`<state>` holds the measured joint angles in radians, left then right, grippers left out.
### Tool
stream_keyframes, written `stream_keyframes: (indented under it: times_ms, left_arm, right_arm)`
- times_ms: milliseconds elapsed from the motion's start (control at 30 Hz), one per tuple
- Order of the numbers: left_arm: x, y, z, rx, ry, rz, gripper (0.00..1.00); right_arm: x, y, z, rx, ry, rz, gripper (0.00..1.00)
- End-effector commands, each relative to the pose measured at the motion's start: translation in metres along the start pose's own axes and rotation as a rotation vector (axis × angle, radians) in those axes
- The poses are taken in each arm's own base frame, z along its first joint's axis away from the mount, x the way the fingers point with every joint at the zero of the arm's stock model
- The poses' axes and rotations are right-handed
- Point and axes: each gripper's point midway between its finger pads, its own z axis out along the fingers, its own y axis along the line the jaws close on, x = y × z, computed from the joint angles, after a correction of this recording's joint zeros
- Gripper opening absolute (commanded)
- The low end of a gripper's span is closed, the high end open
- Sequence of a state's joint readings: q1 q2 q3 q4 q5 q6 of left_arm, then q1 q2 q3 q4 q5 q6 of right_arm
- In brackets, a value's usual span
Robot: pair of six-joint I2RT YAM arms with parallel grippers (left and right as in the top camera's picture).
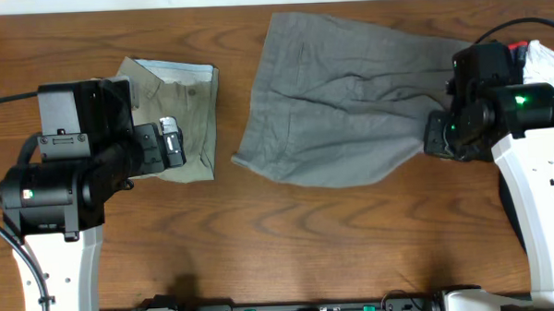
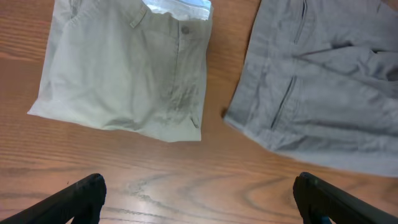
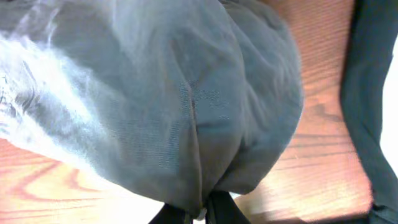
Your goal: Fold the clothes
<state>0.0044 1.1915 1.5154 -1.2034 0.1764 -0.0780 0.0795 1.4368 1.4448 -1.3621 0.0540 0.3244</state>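
Near edge: both arm bases sit at the front of the table (image 1: 308, 242), one at each side.

Left arm (image 1: 52, 196): rises from the near-left corner, with the elbow block over the left part of the table and the wrist turned toward the centre. The left gripper (image 2: 200, 198) hangs above bare wood with jaws spread wide. Its two dark fingers (image 2: 86, 194) sit at the opposite lower corners of the wrist view, with nothing between them. It touches no cloth.

Right arm (image 1: 529, 179): white link runs up the right edge, and the dark wrist bends inward toward the middle. The right gripper (image 3: 198, 215) is pressed together on a pinch of the grey shorts (image 1: 340, 98) at their right-hand edge. In the wrist view the cloth gathers to a point between the fingertips and balloons upward from there, off the wood.

Mid table: the khaki shorts (image 1: 188, 112) are folded into a compact rectangle, lying flat, just beyond and right of the left wrist. Waistband button and a pale lining are visible at their far end.

Centre to far: the grey shorts are spread open and wrinkled, reaching the far edge of the table. The near-left corner lies flat, with a pocket slit visible. They lie beside the khaki shorts, with a strip of bare wood between them.
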Motion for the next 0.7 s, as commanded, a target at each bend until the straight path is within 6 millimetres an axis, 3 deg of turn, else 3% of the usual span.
stream_keyframes:
  times_ms: [0, 167, 200, 233, 267, 433, 667]
  left_arm:
    - [-0.004, -0.001, -0.002, -0.002, -0.011, 0.012, 0.98]
    - [0.005, 0.001, 0.008, -0.007, 0.029, 0.006, 0.98]
    - [0.009, 0.002, 0.014, -0.006, 0.051, 0.004, 0.98]
    - [0.014, 0.001, 0.019, 0.001, 0.073, 0.002, 0.98]
    - [0.018, -0.001, 0.025, 0.016, 0.099, -0.001, 0.98]
    - [0.037, -0.011, 0.064, 0.061, 0.213, 0.011, 0.98]
    - [0.045, -0.037, 0.117, 0.099, 0.290, 0.114, 0.98]
  right_arm:
    - [-0.002, -0.009, 0.004, 0.045, 0.007, -0.028, 0.07]
    - [-0.003, -0.013, 0.007, 0.071, 0.009, -0.027, 0.08]
    - [-0.002, -0.013, 0.007, 0.072, 0.013, -0.027, 0.17]
    - [0.000, -0.014, 0.007, 0.075, 0.021, -0.028, 0.47]
    - [0.002, -0.016, 0.007, 0.085, 0.031, -0.026, 0.67]
    - [0.001, -0.034, 0.007, 0.128, 0.036, 0.040, 0.69]
    - [0.004, -0.042, 0.022, 0.091, 0.079, 0.107, 0.81]
